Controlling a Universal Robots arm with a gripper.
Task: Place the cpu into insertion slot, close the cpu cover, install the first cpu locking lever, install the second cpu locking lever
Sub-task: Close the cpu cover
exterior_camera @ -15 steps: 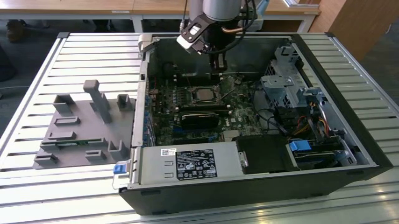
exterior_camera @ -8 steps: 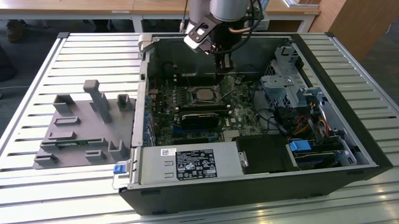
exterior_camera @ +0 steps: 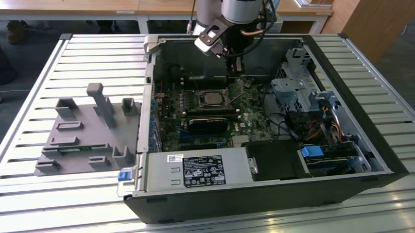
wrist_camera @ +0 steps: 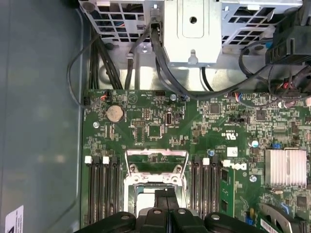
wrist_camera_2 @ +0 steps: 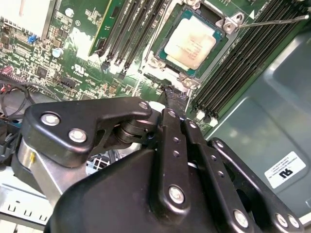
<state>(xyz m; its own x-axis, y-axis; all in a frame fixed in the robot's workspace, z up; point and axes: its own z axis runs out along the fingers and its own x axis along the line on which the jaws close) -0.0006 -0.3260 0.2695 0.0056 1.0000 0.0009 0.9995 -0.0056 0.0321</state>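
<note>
Gripper (wrist_camera_2: 174, 95) with jaws drawn together, fingertips (wrist_camera: 160, 195) touching, inside the open computer case (exterior_camera: 259, 200). Hangs just above the green motherboard (wrist_camera: 218, 126), just beside the far edge of the insertion slot (wrist_camera_2: 154, 62). Cpu (wrist_camera_2: 190, 42) seated silver face up in that slot, the cpu cover (wrist_camera: 155, 177) standing open beside it. Thin locking lever (wrist_camera_2: 272, 22) slanting out from the insertion slot's corner over the black memory slots (wrist_camera_2: 233, 73). Grey power supply (exterior_camera: 194, 170) at the case's near side. Grey fixture block (exterior_camera: 84, 131) on the slatted table (exterior_camera: 39, 194), to the exterior view's left.
</note>
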